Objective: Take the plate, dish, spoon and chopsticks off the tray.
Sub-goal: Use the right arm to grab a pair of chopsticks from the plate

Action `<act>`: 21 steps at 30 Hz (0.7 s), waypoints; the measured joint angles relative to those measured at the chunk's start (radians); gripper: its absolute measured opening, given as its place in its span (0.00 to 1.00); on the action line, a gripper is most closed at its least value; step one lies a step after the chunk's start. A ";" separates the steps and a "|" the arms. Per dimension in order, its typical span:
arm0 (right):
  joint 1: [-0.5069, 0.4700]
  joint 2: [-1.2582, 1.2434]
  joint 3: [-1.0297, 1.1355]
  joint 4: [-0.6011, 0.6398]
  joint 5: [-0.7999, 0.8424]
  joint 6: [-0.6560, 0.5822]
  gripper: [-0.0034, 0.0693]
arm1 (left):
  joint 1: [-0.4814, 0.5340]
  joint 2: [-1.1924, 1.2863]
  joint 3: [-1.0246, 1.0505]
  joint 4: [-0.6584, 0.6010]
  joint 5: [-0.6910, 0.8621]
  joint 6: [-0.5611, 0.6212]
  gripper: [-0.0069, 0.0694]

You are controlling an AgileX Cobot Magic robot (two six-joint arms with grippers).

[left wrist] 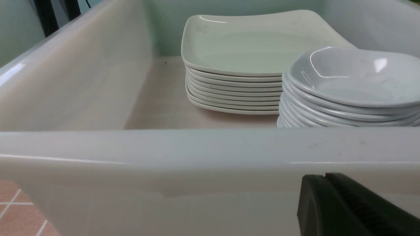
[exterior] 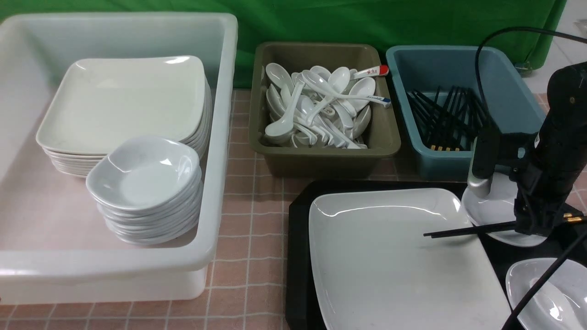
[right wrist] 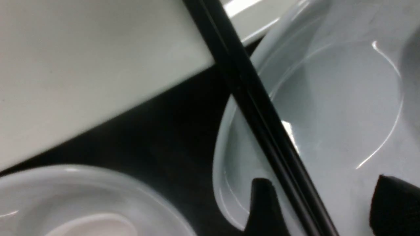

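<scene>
Pink tiled tabletop carries the tray [exterior: 298, 256] at 5 o'clock. On it the chopsticks [exterior: 467, 230] lie 9-to-3 across the plate [exterior: 390, 256] and a dish [exterior: 500, 215], directly beneath the right gripper [exterior: 531, 225], whose spread jaws straddle them ungrasped.

A green cloth [exterior: 321, 23] hung across the back, and its lower edge met the tabletop. The table [exterior: 257, 201] had a pink surface ruled into small squares by pale lines. At the far right, past the cloth's edge, a patch of pale floor [exterior: 562, 55] showed. The light was bright and even.
</scene>
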 joint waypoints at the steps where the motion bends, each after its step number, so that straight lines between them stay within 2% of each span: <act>1: 0.000 0.000 0.000 0.000 -0.007 -0.011 0.74 | 0.000 0.000 0.000 0.000 0.000 0.000 0.12; 6: 0.000 0.013 0.000 0.000 -0.028 -0.049 0.81 | 0.000 0.000 0.000 0.000 0.000 0.003 0.12; 14: 0.000 0.051 0.000 0.000 -0.060 -0.121 0.82 | 0.000 0.000 0.000 0.000 0.000 0.002 0.12; 21: 0.000 0.057 0.000 0.000 -0.094 -0.132 0.81 | 0.000 0.000 0.000 0.000 0.000 0.002 0.12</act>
